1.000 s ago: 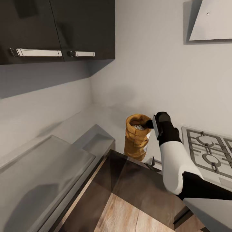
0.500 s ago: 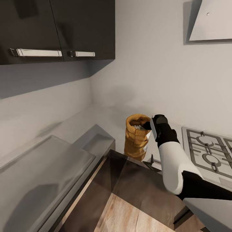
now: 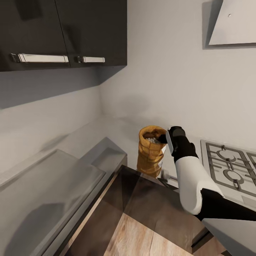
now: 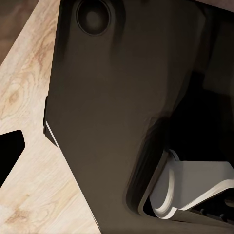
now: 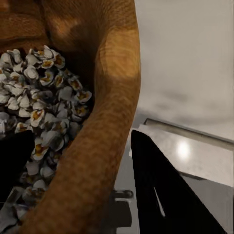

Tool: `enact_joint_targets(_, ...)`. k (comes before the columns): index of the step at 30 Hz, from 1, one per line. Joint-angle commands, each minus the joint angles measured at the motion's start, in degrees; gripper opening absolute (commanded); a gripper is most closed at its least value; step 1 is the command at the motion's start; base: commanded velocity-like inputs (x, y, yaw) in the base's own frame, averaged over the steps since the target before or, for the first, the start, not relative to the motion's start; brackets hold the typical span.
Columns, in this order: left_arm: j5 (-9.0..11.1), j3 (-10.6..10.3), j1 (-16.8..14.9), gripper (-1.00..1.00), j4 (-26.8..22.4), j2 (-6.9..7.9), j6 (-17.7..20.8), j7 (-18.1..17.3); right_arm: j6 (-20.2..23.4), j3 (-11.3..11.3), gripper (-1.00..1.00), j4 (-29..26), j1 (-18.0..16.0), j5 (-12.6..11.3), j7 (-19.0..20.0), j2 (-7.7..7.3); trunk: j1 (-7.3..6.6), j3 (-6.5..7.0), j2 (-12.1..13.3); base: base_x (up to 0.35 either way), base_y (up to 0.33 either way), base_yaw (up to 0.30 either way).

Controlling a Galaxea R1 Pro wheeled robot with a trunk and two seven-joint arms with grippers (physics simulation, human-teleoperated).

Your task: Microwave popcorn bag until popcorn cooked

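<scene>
Since 0.5 s earlier nothing had shifted: the right gripper (image 3: 164,138) stayed open around the tan-brown crumpled paper popcorn bag (image 3: 150,151) rim, left of the gas hob (image 3: 229,167).

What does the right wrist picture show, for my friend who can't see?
The right gripper straddles the rolled rim of the tan popcorn bag, one dark finger inside and one outside. White popcorn is heaped inside the bag, with grey countertop behind.
</scene>
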Motion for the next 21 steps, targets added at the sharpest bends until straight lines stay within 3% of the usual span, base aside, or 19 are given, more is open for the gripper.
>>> enact_joint_targets(1,0.19,0.28,-0.03,1.0,0.02,-0.02,-0.15,-0.04,0.17,-0.22,-1.0,4.09,-0.03,0.13,-0.42,0.06,0.01,-0.08,-0.03,0.0,0.0,0.0)
enact_joint_targets(11,0.19,0.26,-0.03,1.0,0.02,-0.02,-0.15,-0.04,0.35,-0.37,-1.0,4.52,-0.04,0.23,-0.54,0.06,0.01,-0.08,-0.03,0.0,0.0,0.0)
enact_joint_targets(14,0.19,0.26,-0.03,1.0,0.02,-0.02,-0.17,-0.04,2.3,-0.3,-1.0,3.77,-0.03,0.3,-0.51,0.06,0.01,-0.08,-0.03,0.0,0.0,0.0)
enact_joint_targets(21,0.19,0.29,-0.03,1.0,0.02,-0.02,-0.15,-0.04,6.92,-0.17,-1.0,-3.83,-0.04,0.2,-0.42,0.06,0.01,-0.08,-0.03,0.0,0.0,0.0)
